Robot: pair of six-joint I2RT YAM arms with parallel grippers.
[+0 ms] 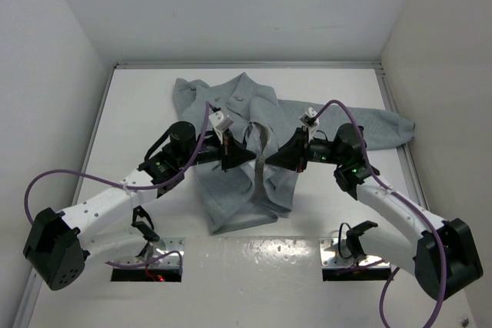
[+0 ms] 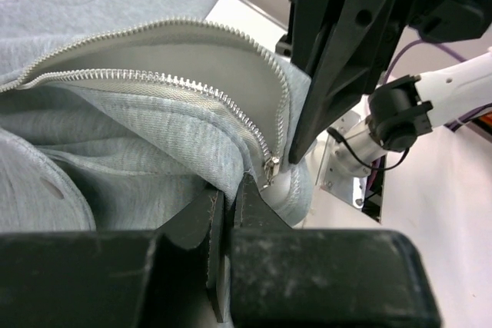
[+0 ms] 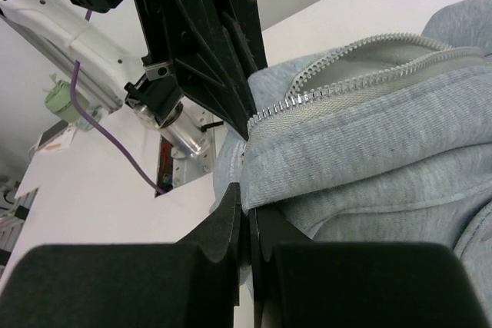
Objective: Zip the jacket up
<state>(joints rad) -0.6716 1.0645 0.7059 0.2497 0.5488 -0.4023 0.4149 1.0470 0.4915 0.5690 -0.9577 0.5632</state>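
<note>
**Item:** jacket (image 1: 231, 105), light grey, lying on white worktop (image 1: 146, 113), centre. Collar far, hem near, one sleeve (image 1: 377, 124) out to the right.
**Zip** (image 2: 154, 78): open most of its length, teeth bowed apart. Slider (image 2: 270, 168) sits low, by the hem.
**L claw** (image 2: 229, 193): pinched narrow on hem cloth just beside slider.
**R claw** (image 3: 246, 205): clamped tight on hem at the other side. The two claws' tips nearly meet.
**Step (est.):** hem held both sides, slider seated, pull not yet begun.
**Next needs:** one claw to hold hem taut, the other to take slider tab and draw it far, twd collar.
**In the way:** claws crowd each other; bunched cloth and curved teeth may snag.
**Also:** purple cables (image 1: 77, 177), away from the zip.
</note>
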